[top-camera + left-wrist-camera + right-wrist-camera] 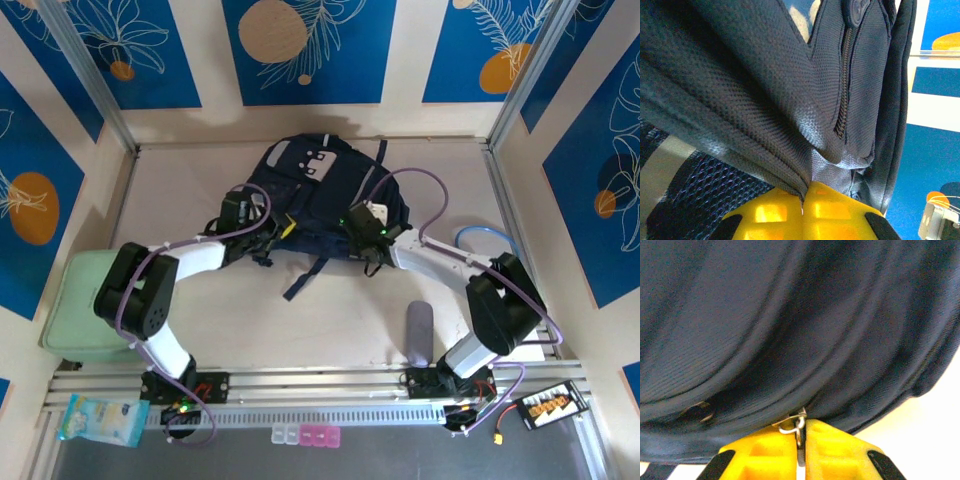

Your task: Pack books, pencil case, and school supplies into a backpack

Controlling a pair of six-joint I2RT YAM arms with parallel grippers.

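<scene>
- Top external view: The navy fabric backpack (320, 200) lies flat at the middle of the pale table, toward the far wall. Its long axis runs left to right, with the light grey patch (305, 160) at the far side and a dark strap (303, 280) trailing toward the arms.
- The left gripper (270, 228) meets the bag's left flank and the right gripper (355, 228) its right flank. From here the left gripper's yellow fingers show against the dark cloth.
- The grey pencil case (419, 333), a soft oblong with rounded ends, lies apart from the bag beside the right arm's base, lengthwise near to far. A pale-green flat box (85, 300) sits at the table's left edge.
- Left wrist view: The left gripper (802, 197) has its yellow ribbed fingers (770, 215) pressed together on a fold of the backpack (755, 75). The cloth is a coarse, faintly shiny weave. A dark zipper (842, 112) runs up the panel, and open mesh (705, 187) shows at lower left.
- Right wrist view: The right gripper (801, 435) is clamped narrow on a metal zipper pull (796, 424) at the bag's seam. Smooth, rounded folds of the backpack (790, 315) rise above it.
</scene>
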